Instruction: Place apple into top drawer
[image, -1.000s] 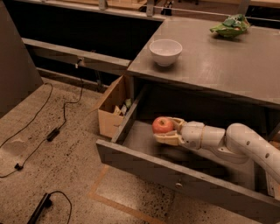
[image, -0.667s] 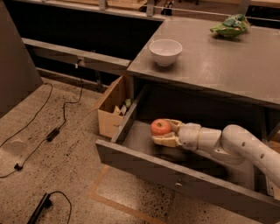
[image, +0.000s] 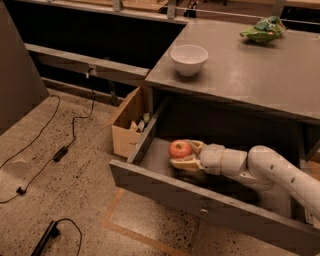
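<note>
**A:** Where is the claw?

**B:** The claw (image: 183, 153) is inside the open top drawer (image: 165, 186), toward its left end and just behind the front panel. The white arm (image: 270, 167) reaches in from the right and lies low across the drawer.

**A:** And its fingers?

**B:** They grip the apple (image: 180, 149). One cream finger lies under the fruit and the other runs along its right side. The apple sits between them, red-orange, with its top showing.

**A:** Does the apple touch the drawer's bottom?

**B:** I cannot tell. The lower finger and the front panel hide what is beneath it. It is within the drawer's walls, near the left wall, below the level of the worktop.

**A:** And the drawer itself?

**B:** It stands far out from under the worktop (image: 250, 80). It is grey, with a small round knob (image: 203, 211) on its front panel.

**A:** What stands on the worktop?

**B:** A white bowl (image: 189, 59) sits upright near the front left corner. A green bag (image: 263, 29) lies far back on the right. The two are well apart.

**A:** Anything beside the drawer?

**B:** A brown cardboard box (image: 124, 131) sits on the floor (image: 75, 200), just beside the drawer's left wall. Its top is open, and there are small things inside that I cannot make out. Black cables (image: 61, 151) trail over the speckled floor further left.
</note>
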